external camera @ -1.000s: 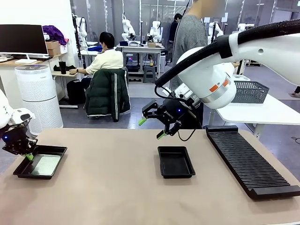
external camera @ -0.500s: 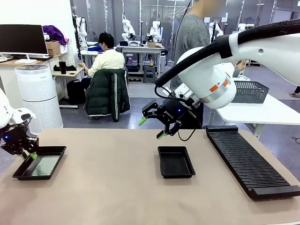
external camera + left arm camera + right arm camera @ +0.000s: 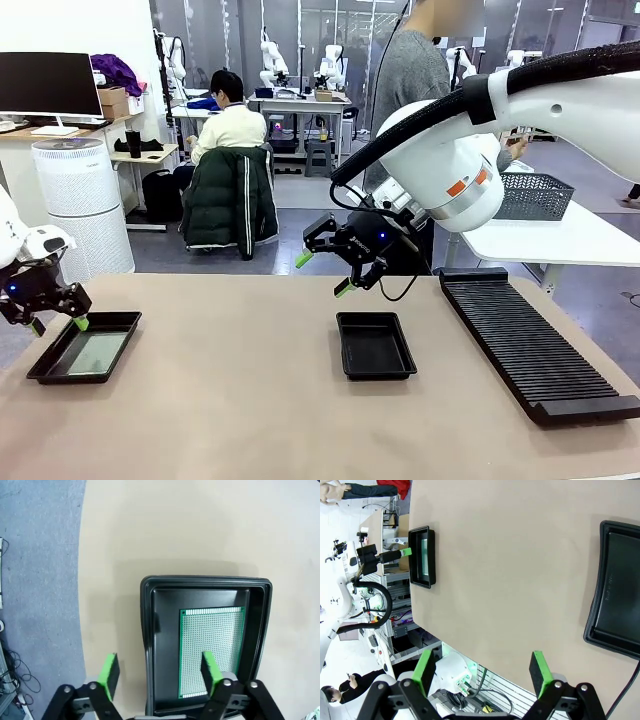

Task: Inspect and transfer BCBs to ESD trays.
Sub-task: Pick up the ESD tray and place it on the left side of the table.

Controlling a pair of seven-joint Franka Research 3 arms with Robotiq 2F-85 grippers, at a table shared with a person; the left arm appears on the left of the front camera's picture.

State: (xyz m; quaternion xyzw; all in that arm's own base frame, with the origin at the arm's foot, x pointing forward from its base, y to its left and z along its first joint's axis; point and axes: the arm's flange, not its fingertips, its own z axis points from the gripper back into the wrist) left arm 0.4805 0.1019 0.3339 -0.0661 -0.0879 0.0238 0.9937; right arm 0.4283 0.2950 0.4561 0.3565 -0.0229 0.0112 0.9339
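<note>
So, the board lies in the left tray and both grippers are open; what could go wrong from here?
1. The left gripper hangs open across the left tray's rim, with one pad outside it and one over the BCB. A downward or sideways move could catch the rim and shift the tray.
2. The BCB sits close to one wall, so such a bump might tilt it against that wall.
</note>
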